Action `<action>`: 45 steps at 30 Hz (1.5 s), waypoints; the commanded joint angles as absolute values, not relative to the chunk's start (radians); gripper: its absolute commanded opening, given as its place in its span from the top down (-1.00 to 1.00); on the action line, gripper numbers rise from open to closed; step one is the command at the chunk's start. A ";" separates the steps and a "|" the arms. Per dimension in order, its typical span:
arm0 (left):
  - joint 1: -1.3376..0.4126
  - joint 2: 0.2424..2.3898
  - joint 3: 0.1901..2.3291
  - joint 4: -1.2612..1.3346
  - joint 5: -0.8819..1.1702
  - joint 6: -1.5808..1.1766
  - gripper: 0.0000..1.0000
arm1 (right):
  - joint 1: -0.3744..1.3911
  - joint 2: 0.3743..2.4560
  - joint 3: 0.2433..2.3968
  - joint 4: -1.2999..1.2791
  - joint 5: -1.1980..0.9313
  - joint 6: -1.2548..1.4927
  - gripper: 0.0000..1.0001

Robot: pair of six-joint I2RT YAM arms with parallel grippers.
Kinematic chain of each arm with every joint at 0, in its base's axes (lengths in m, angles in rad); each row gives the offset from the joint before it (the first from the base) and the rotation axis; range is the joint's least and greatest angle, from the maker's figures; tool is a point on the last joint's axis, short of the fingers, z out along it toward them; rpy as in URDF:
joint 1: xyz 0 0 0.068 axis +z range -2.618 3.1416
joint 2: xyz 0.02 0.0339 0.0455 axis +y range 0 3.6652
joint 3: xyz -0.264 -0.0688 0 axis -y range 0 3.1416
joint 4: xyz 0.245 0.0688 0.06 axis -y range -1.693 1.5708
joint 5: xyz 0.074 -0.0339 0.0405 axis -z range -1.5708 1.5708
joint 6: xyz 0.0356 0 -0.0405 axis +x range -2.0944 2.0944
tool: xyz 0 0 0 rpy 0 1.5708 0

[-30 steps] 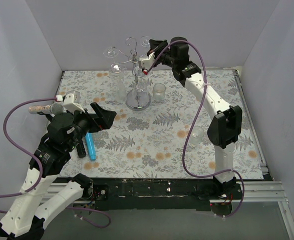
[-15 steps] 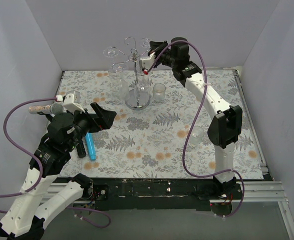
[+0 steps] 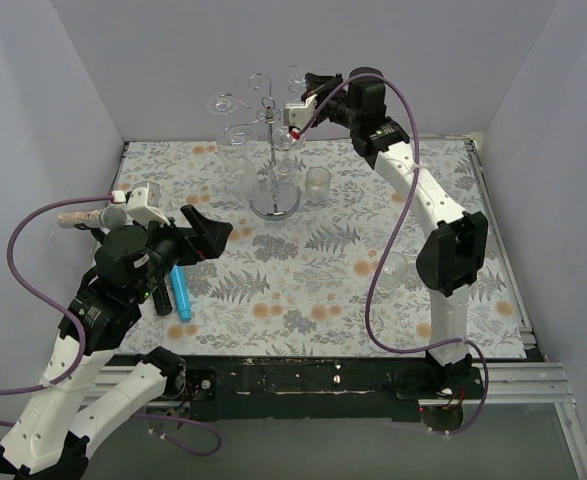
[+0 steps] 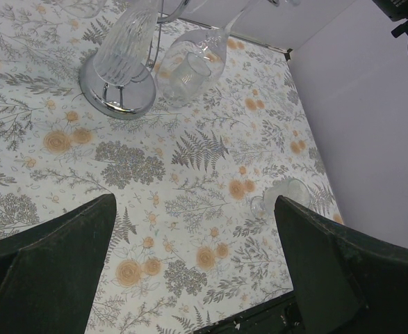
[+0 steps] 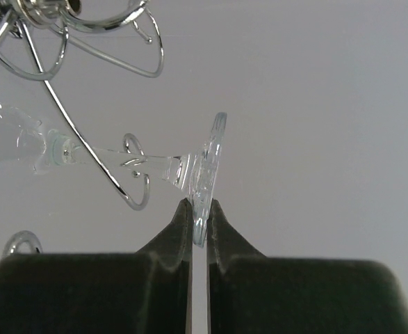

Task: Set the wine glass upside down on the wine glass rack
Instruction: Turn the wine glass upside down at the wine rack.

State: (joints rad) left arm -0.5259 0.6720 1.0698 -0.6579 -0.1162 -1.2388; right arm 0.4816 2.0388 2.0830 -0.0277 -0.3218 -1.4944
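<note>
Shiny silver wire rack (image 3: 276, 207), round mirrored base: upper centre, overhead view. Left gripper (image 4: 193, 205): spread, lower left, out of way. Right gripper (image 5: 199, 209): pinching foot rim of clear wine glass (image 5: 207, 163) at rack top, stem across curled arm, likely so foot can hook.

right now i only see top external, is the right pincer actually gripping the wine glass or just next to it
Observer: Gripping. In the right wrist view the right pincer is shut on the rim of the wine glass foot, seen edge-on.
Operator: is the stem on the rack yet
Observer: The stem crosses one curled arm of the wine glass rack. I cannot tell whether it sits inside the curl.
Operator: left pincer holding anything
Observer: No. The left wrist view shows the left pincer open, with only the floral mat in the gap.
</note>
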 commanded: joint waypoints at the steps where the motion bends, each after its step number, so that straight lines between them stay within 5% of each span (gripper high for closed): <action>1: -0.528 0.666 1.058 -0.646 -0.118 -1.243 -0.96 | 0.472 2.006 2.167 0.078 -0.342 -1.470 0.97; 45: -0.528 0.686 1.062 -0.635 -0.118 -1.239 -0.96 | 0.420 2.144 2.284 0.149 -0.313 -1.463 0.97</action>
